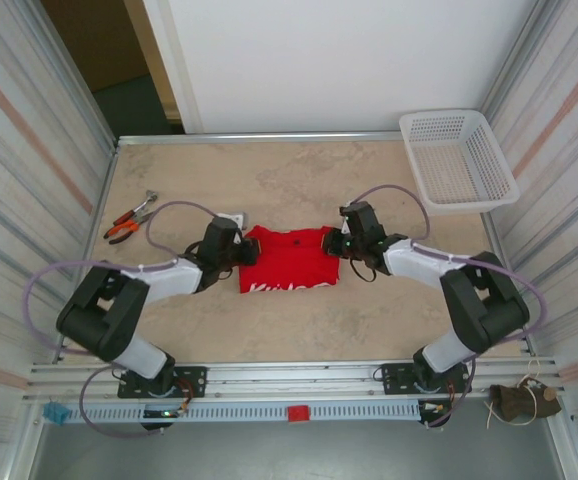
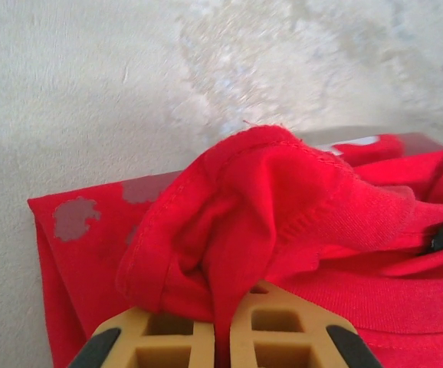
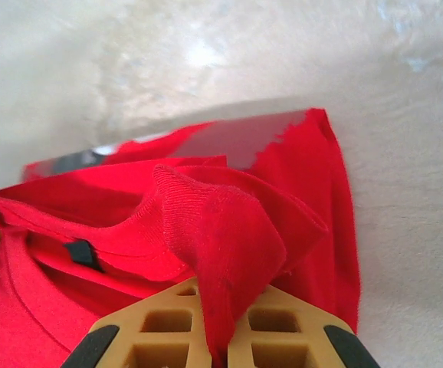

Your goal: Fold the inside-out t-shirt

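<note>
Top external: red t-shirt [image 1: 287, 258], white lettering [image 1: 287, 288] unreadable, left and right jaws clamped on it

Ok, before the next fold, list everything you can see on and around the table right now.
t-shirt: one, bright red with whitish print along its near edge, partly folded at the table's centre
tag: one, small and black, on the shirt near the neckline
hand tools: two, one with red handles, one with orange handles, left side of the table
basket: one, white perforated plastic, far right corner
brown bundle: one, off the table past the near rail, right side; too small to identify
table: one, beige marbled top
left gripper: one, black with tan fingers, shut on the shirt's left edge
right gripper: one, black with tan fingers, shut on the shirt's right edge
</note>
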Robot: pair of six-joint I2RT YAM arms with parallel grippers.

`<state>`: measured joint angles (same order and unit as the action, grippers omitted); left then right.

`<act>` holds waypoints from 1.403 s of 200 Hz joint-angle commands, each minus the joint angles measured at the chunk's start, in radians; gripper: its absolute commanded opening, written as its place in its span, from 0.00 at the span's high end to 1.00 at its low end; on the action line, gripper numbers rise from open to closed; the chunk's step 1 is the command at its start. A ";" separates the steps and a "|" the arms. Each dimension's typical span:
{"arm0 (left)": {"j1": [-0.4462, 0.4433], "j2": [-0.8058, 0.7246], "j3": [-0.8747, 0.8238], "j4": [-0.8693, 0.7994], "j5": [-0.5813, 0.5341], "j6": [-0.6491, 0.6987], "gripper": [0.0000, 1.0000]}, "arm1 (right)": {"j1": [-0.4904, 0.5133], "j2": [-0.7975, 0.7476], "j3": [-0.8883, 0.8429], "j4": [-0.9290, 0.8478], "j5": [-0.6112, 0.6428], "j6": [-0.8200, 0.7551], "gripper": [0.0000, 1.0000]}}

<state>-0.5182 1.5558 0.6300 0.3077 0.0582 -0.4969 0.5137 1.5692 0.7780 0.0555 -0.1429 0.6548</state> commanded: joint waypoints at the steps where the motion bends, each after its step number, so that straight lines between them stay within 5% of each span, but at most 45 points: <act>1: 0.014 0.059 0.034 0.018 -0.100 0.030 1.00 | -0.022 0.076 0.044 -0.005 0.046 -0.026 1.00; 7: 0.014 0.067 0.037 0.016 -0.111 0.031 1.00 | -0.025 0.095 0.056 -0.010 0.042 -0.031 1.00; 24: 0.019 0.049 0.039 0.015 -0.123 0.031 0.98 | -0.030 0.109 0.091 -0.051 0.026 -0.058 0.76; 51: 0.020 -0.086 0.051 -0.050 -0.123 0.042 0.44 | -0.046 0.007 0.103 -0.118 0.015 -0.081 0.54; 76: 0.024 -0.248 0.069 -0.150 -0.111 0.047 0.17 | -0.067 -0.117 0.102 -0.201 -0.015 -0.080 0.50; 108: 0.000 -0.387 0.078 -0.256 -0.024 -0.016 0.16 | -0.023 -0.203 0.124 -0.291 -0.065 -0.059 0.62; 147: -0.116 -0.343 -0.055 -0.050 0.056 -0.182 0.18 | 0.065 -0.129 0.083 -0.186 -0.074 0.026 0.92; 169: -0.119 -0.244 -0.119 0.080 0.037 -0.239 0.18 | 0.071 -0.037 0.036 -0.055 -0.110 0.078 0.98; 230: -0.099 -0.069 -0.270 0.195 -0.054 -0.330 0.19 | 0.051 0.128 -0.084 0.138 -0.177 0.092 0.94; 280: -0.101 -0.303 -0.107 -0.002 -0.029 -0.202 0.18 | 0.007 -0.063 -0.013 -0.009 -0.188 0.030 0.86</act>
<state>-0.6277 1.3663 0.4026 0.4454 0.0410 -0.7761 0.5438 1.6020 0.7090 0.1448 -0.3199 0.7250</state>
